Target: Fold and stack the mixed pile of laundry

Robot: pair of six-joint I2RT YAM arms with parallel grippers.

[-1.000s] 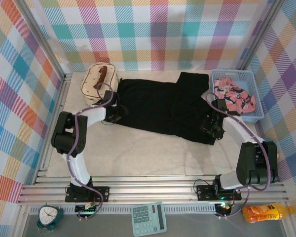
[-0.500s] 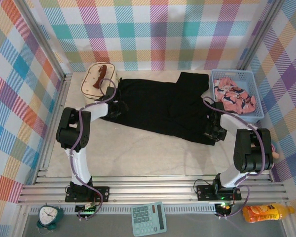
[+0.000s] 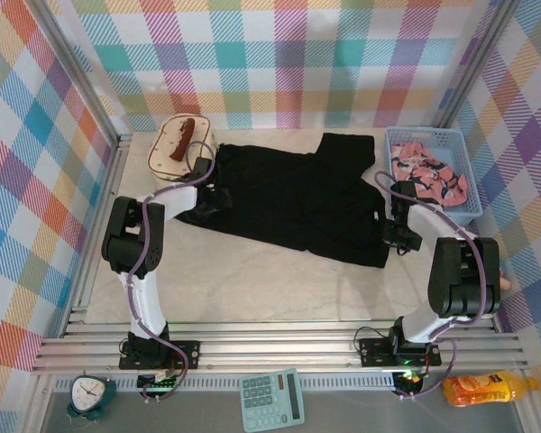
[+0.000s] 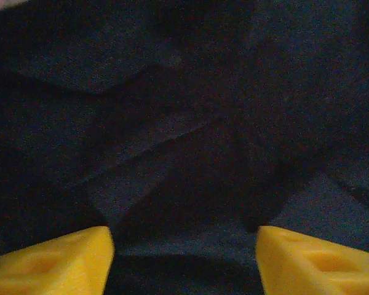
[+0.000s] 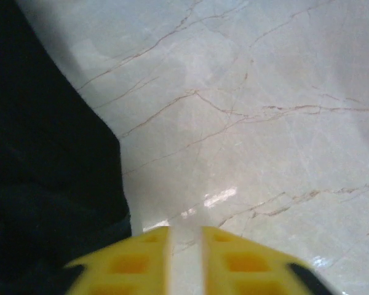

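Two robot arms work opposite ends of a large black shirt [image 3: 288, 198], which lies folded in half lengthwise across the middle of the marble-patterned table [image 3: 252, 289], apparently laid out so it can be folded further. The left gripper [image 3: 206, 197] sits low over the shirt's left end, claw spread wide with dark cloth rumpled ahead of its yellow fingertips [image 4: 55, 258] and nothing pinched, seemingly placed to take that edge. The right gripper [image 3: 398, 236] hangs just off the shirt's near right corner; its claw is almost closed, a thin slit showing bare tabletop, and it holds nothing. The pink printed garment [image 3: 428, 178] lies bunched in the light-blue mesh basket [image 3: 473, 213] at the far right, likely waiting its turn. A cream quilted bag [image 3: 174, 144] rests at the far left, near the shirt. Only the lengthwise fold is visible, so the job appears to be in its early stages.
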